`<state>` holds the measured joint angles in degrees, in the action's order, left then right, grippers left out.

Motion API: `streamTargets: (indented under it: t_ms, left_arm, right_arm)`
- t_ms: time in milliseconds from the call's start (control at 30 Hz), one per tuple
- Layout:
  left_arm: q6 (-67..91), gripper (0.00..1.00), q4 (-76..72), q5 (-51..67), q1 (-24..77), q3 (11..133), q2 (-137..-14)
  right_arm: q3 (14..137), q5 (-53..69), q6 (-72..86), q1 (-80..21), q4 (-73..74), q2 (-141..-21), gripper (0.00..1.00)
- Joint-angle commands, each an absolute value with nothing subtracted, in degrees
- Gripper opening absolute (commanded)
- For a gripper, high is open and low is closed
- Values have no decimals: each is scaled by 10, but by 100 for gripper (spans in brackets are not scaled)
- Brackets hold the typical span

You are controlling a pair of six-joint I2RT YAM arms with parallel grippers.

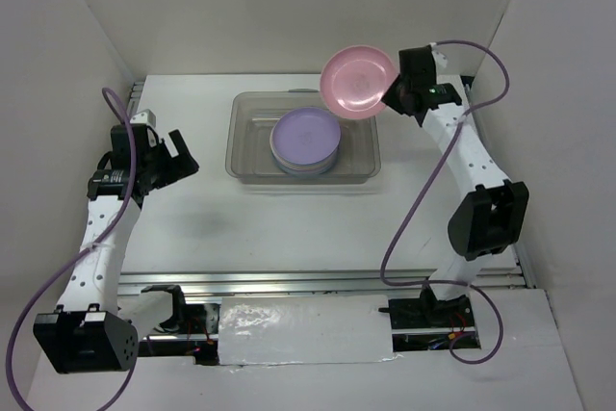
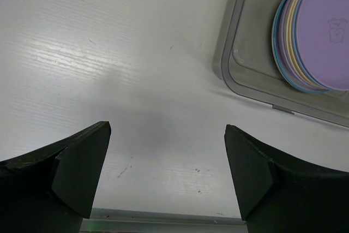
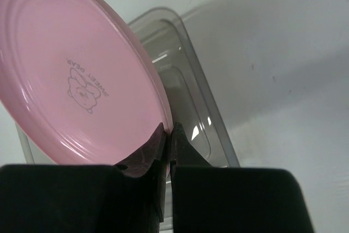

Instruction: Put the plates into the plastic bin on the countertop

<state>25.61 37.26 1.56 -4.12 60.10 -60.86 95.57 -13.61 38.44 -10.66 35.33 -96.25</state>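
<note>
Right gripper (image 3: 169, 133): jaws pinched tight on the rim of the pink plate (image 3: 76, 75). With this edge grip the plate hangs tilted, upper centre of the top view, over the upper right corner of the plastic bin (image 1: 234, 141). The tilt likely lets it slide in past the rim.

Stack of plates (image 1: 305, 139), purple uppermost, lies inside the bin.

Left gripper (image 2: 166, 151): jaws spread wide, holding nothing, above bare countertop (image 2: 109, 53) at frame left. I judge it is keeping clear.
</note>
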Motion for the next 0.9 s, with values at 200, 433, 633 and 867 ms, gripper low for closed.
streamTargets:
  t_ms: [200, 433, 633, 867]
  left_arm:
    - [250, 99, 355, 3, -45, 596, -609]
    - [247, 99, 356, 7, -45, 597, -617]
    - [246, 99, 356, 8, -45, 596, -613]
    - [249, 99, 360, -16, -45, 597, -605]
  right_arm:
    - [1040, -6, 358, -187, 389, -1080, 0]
    - [1012, -19, 377, -214, 373, -1119, 0]
    - [999, -37, 386, -215, 384, -1097, 82]
    - [974, -90, 373, -228, 400, -969, 100]
